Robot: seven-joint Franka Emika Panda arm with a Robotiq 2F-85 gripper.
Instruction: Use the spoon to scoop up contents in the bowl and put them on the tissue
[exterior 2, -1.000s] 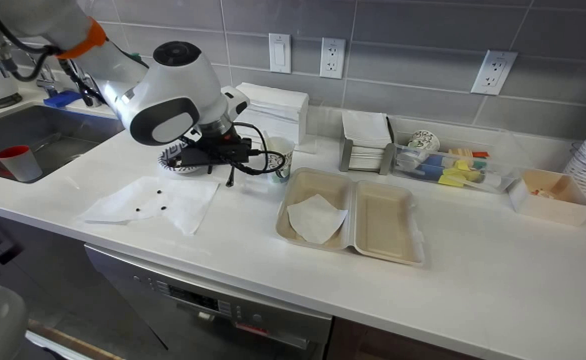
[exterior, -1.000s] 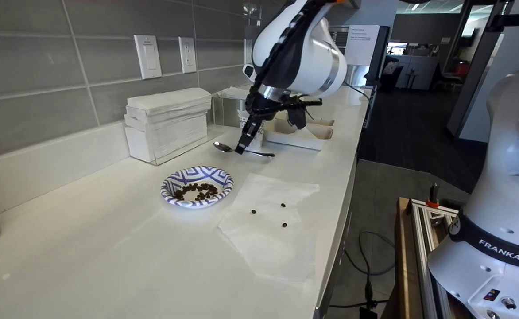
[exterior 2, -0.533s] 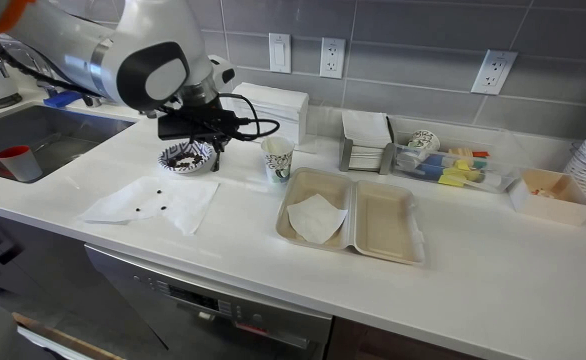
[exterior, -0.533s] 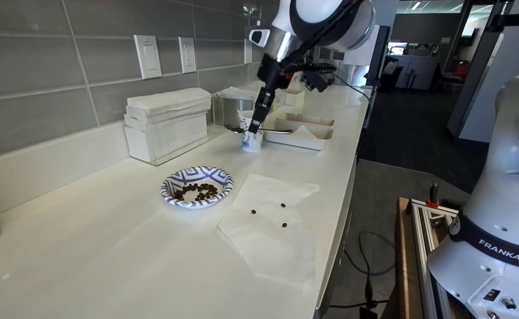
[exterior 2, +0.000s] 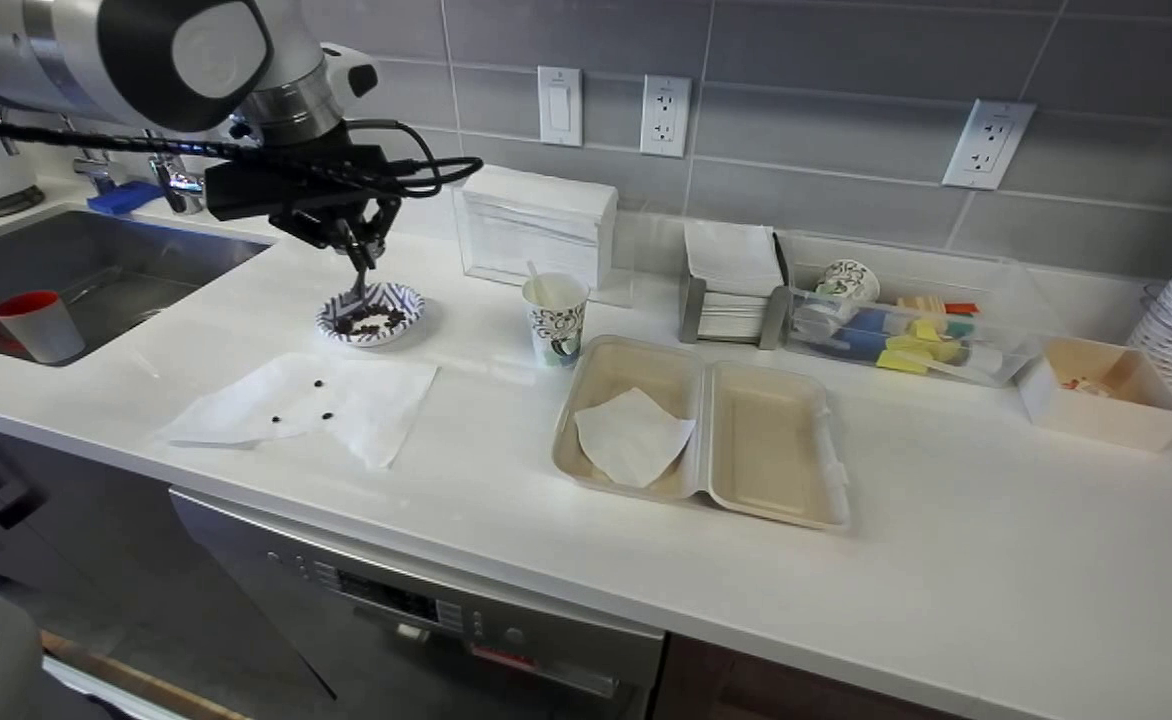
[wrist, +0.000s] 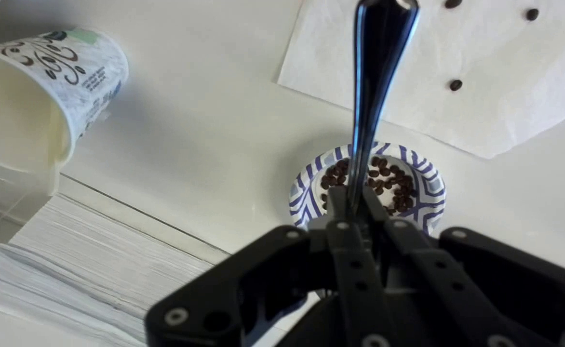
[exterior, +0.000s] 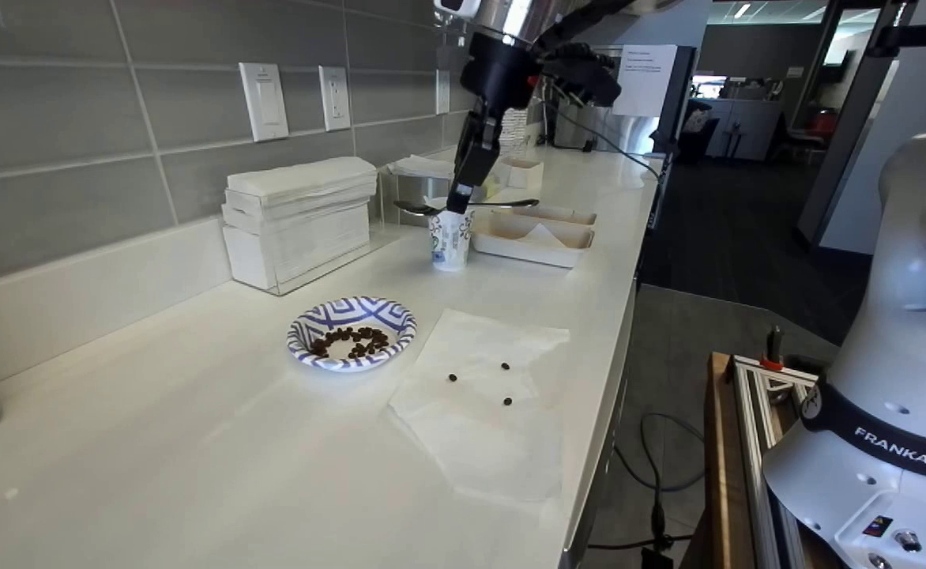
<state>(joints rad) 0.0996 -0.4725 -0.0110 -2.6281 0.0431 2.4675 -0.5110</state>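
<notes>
Pinching one slender, dark, shiny metal spoon [wrist: 369, 86] across its handle, the black two-fingered claw [wrist: 355, 202] hangs raised off the smooth white worktop [exterior 2: 996, 600]. In an exterior view the spoon lies roughly level; whether its scoop [exterior: 418, 209] carries anything cannot be made out, nor whether the claw stands directly above the bowl.

Items counted. One shallow round bowl [exterior: 352, 310] with a blue-and-white patterned rim, upright on the worktop. Inside it, small dark brown beans [exterior: 359, 335] in a loose ring, too crowded to count. Three further beans, apart from one another, on thin white tissue [exterior: 479, 442]. One white paper cup [exterior 2: 556, 325] with a swirl print, upright, holding one pale stick [exterior 2: 536, 280]. Two stacks of folded white paper: a larger stack [exterior 2: 536, 230] and a smaller stack [exterior 2: 731, 285]. One tan clamshell box [exterior 2: 771, 440], lid laid back, two compartments, with one white piece of paper [exterior 2: 633, 437] in one.

Edges and room. A narrow strip of worktop separates bowl from tissue in the wrist view. The tissue lies near the worktop's front edge in both exterior views; the bowl sits farther back. The cup stands just beside the clamshell box, well apart from the bowl. A wider strip of worktop runs between tissue and clamshell box.
</notes>
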